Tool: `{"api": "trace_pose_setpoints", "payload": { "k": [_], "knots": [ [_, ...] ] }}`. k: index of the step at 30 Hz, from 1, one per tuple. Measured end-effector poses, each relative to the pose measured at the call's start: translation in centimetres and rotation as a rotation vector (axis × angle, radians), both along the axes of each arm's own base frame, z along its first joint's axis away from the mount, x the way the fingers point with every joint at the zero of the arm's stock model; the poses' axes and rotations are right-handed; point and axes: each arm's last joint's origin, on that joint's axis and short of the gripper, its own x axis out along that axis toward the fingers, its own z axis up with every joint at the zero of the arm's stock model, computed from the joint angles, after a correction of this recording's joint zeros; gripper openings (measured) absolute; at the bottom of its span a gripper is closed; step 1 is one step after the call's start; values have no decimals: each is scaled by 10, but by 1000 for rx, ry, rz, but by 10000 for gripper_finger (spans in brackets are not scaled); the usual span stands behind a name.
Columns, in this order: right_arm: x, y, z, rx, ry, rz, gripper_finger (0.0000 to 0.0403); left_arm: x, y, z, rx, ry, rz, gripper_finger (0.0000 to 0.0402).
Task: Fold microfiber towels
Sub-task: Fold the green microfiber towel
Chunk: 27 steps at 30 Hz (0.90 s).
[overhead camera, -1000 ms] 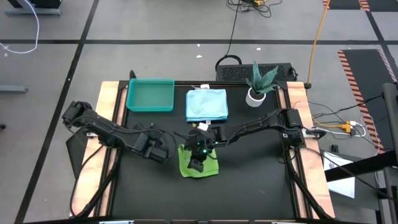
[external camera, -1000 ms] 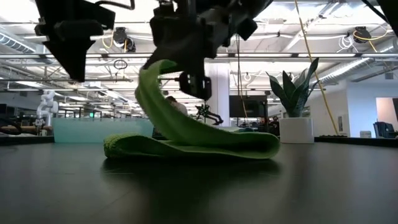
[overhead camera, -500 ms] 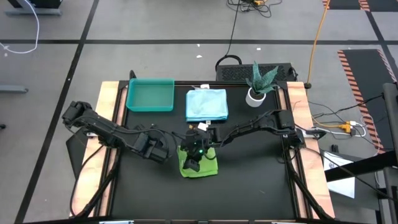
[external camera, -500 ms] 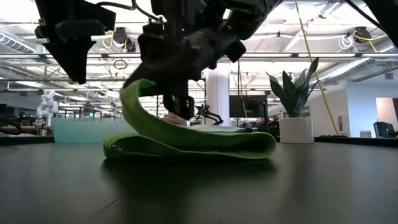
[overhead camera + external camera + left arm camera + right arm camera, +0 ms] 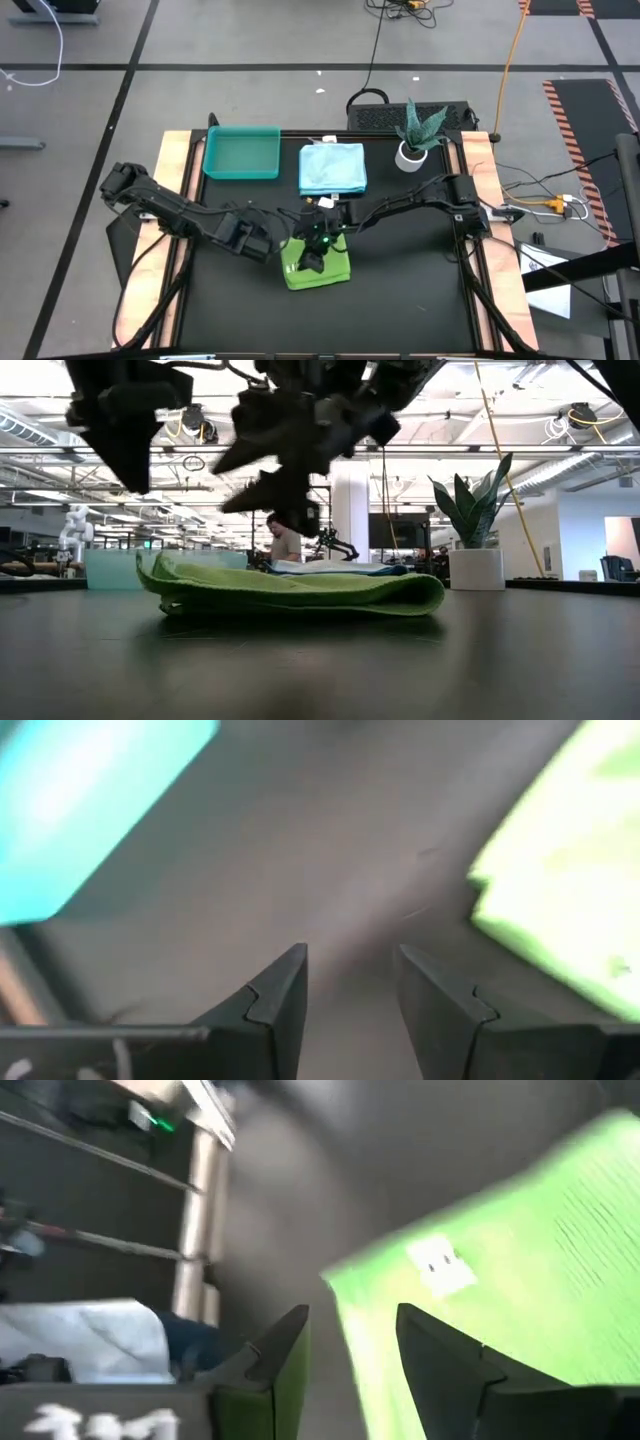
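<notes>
Black table (image 5: pixel 400 290) with wood side rails: a green towel (image 5: pixel 318 268) lies folded flat near its middle, white tag (image 5: pixel 441 1268) showing. Right hand (image 5: pixel 312 262) hovers just above it, fingers apart and holding nothing. Left hand (image 5: pixel 262 243) waits beside the towel's left edge, fingers apart, also empty. Pale blue towels (image 5: pixel 333 167) sit stacked at the back beside a teal tray (image 5: pixel 242 152).
</notes>
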Motion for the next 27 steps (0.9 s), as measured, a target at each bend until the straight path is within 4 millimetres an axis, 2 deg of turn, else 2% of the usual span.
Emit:
{"api": "trace_pose_setpoints", "payload": {
  "k": [7, 10, 20, 24, 27],
  "knots": [
    [-28, -5, -19, -265, 297, -34, 125, 21, 1, 2, -48, -144, -85, 152],
    [-34, -8, -25, -355, 343, -51, 121, 24, 4, 2, -47, -156, -91, 152],
    [-42, -33, -37, -365, 387, -101, 121, 24, 7, 2, -49, -158, -81, 152],
    [-44, -33, -20, -300, 342, -91, 121, 24, 6, 2, -51, -163, -75, 152],
    [-53, -30, 14, -307, 276, -92, 121, 25, 7, 2, -52, -164, -73, 152]
  ]
}}
